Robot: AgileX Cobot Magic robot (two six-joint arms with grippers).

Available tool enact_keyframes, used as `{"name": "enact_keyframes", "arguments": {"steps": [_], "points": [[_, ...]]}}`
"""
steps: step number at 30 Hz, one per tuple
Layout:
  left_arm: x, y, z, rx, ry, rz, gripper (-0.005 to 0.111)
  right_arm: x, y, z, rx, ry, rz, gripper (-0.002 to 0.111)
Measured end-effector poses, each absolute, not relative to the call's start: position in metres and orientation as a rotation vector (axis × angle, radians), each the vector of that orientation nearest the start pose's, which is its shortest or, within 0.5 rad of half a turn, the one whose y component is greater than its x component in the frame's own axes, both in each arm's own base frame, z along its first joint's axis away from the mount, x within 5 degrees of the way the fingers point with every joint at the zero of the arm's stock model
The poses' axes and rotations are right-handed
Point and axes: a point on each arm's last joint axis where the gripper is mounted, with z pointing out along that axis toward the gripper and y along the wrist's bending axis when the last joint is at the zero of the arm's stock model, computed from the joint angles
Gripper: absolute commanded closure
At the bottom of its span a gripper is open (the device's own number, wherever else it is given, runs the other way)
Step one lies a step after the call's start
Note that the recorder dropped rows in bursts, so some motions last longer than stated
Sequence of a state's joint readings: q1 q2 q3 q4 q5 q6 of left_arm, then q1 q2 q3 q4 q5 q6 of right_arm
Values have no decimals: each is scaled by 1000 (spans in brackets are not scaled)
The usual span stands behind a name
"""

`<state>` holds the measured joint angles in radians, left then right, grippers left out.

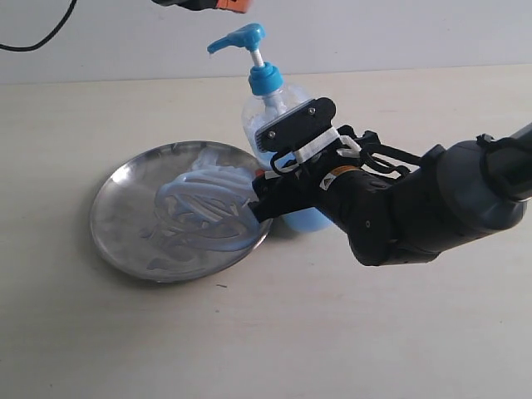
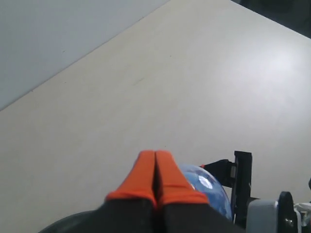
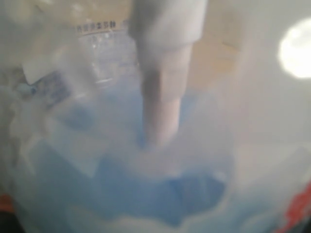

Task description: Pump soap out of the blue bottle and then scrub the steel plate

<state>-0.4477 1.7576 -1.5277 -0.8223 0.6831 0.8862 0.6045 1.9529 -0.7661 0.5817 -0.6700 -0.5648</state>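
The blue bottle (image 1: 268, 104) stands upright behind the plate's right edge, its bright blue pump head (image 1: 241, 38) raised. My right gripper (image 1: 284, 202) is shut around the bottle's lower body. In the right wrist view the blurred bottle (image 3: 146, 160) fills the frame, with orange fingers (image 3: 299, 208) at its sides. My left gripper (image 2: 155, 155) is shut and empty, orange fingertips (image 1: 231, 5) just above the pump head. Part of the bottle (image 2: 209, 187) shows below it. The steel plate (image 1: 125, 208) lies left of the bottle, and pale blue soap (image 1: 204, 208) is smeared in streaks across it.
The beige tabletop (image 1: 100, 332) stretches around the plate and bottle. A pale wall (image 1: 374, 33) runs along the back, with a black cable (image 1: 41, 37) at the top left. My right arm (image 1: 416, 208) reaches in from the right.
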Motion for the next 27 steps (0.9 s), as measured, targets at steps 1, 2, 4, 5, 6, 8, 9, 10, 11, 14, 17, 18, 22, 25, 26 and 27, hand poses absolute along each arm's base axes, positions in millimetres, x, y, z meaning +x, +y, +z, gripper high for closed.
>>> {"name": "enact_keyframes", "arguments": {"steps": [1, 2, 4, 5, 6, 8, 9, 10, 11, 14, 17, 18, 22, 25, 26, 27], "points": [[347, -214, 331, 950, 2005, -679, 107, 305, 173, 115, -497, 1991, -44, 108], [346, -214, 331, 958, 2009, -685, 107, 305, 173, 115, -497, 1991, -44, 108], [345, -214, 330, 976, 2019, -689, 107, 305, 173, 115, -497, 1991, -44, 108], [344, -214, 329, 987, 2024, -691, 107, 305, 173, 115, -497, 1991, -44, 108], [343, -214, 328, 1000, 2029, -693, 107, 305, 173, 115, -497, 1991, -44, 108], [342, -214, 327, 1013, 2039, -700, 107, 305, 173, 115, -497, 1991, -44, 108], [342, -214, 327, 1018, 2042, -699, 107, 305, 173, 115, -497, 1991, -44, 108], [342, -214, 327, 1021, 2046, -697, 107, 305, 173, 115, -497, 1991, -44, 108], [342, -213, 326, 1023, 2048, -690, 107, 305, 173, 115, -497, 1991, -44, 108], [342, -213, 326, 1027, 2054, -678, 107, 305, 173, 115, -497, 1991, -44, 108], [342, -212, 325, 1037, 2059, -666, 107, 305, 173, 115, -497, 1991, -44, 108], [342, -212, 325, 1037, 2059, -666, 107, 305, 173, 115, -497, 1991, -44, 108], [342, -212, 325, 1040, 2061, -660, 107, 305, 173, 115, -497, 1991, -44, 108], [342, -212, 325, 1038, 2062, -661, 107, 305, 173, 115, -497, 1991, -44, 108], [342, -212, 325, 1038, 2062, -661, 107, 305, 173, 115, -497, 1991, -44, 108], [342, -212, 325, 1039, 2061, -659, 107, 305, 173, 115, -497, 1991, -44, 108]]}}
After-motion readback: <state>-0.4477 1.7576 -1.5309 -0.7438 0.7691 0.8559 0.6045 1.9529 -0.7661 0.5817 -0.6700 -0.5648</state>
